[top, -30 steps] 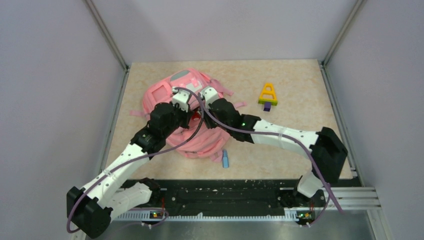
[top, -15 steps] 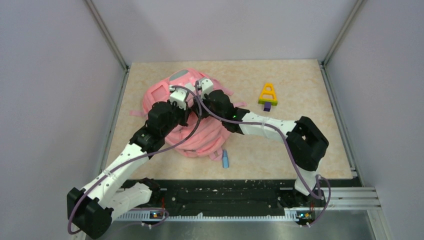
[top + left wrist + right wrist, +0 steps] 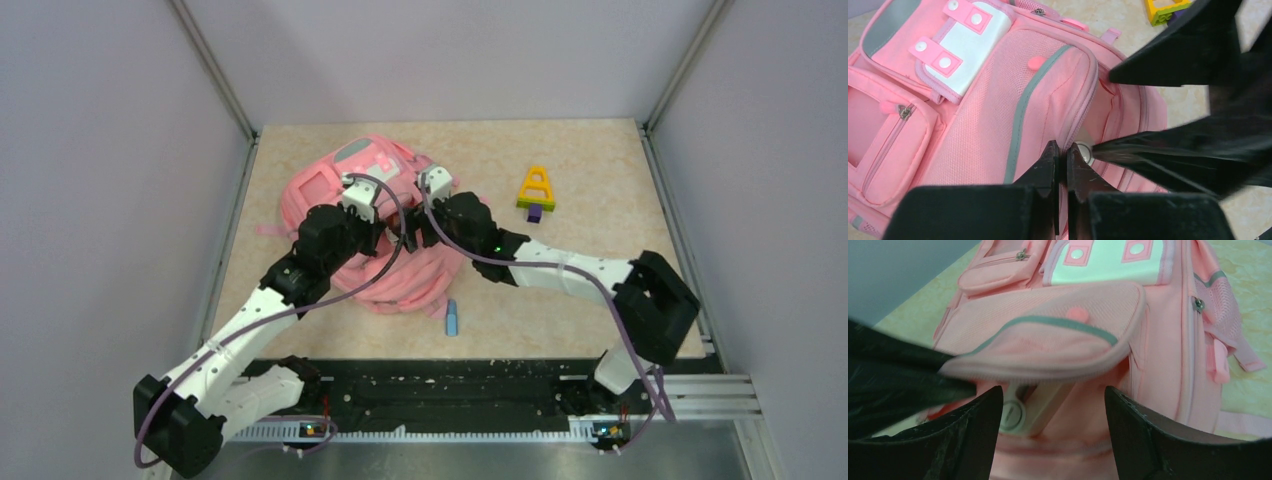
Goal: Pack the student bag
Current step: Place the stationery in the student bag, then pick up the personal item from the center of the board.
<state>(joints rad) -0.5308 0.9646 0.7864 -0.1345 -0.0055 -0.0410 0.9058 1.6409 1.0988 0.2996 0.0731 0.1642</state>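
The pink student bag [image 3: 335,185] lies at the back left of the table, front pockets and white-pink patch [image 3: 965,55] facing up. My left gripper [image 3: 1064,150] is shut on the edge of the bag's front flap [image 3: 1048,347] and holds it lifted; it sits at the bag's middle in the top view [image 3: 385,228]. My right gripper [image 3: 1053,400] is open and empty, its jaws wide at the bag's mouth [image 3: 415,228]. Between them, inside the opening, lies a pale beige item with a round mint cap [image 3: 1013,415], also in the left wrist view [image 3: 1084,150].
A yellow triangular toy with green and purple parts [image 3: 536,190] stands at the back right, its corner showing in the left wrist view [image 3: 1165,7]. A small blue item [image 3: 451,318] lies in front of the bag. Grey walls close in the table's sides.
My right gripper pushed further left over the bag, then drew back to the right. The left gripper has kept its hold on the flap; the bag shifted slightly.
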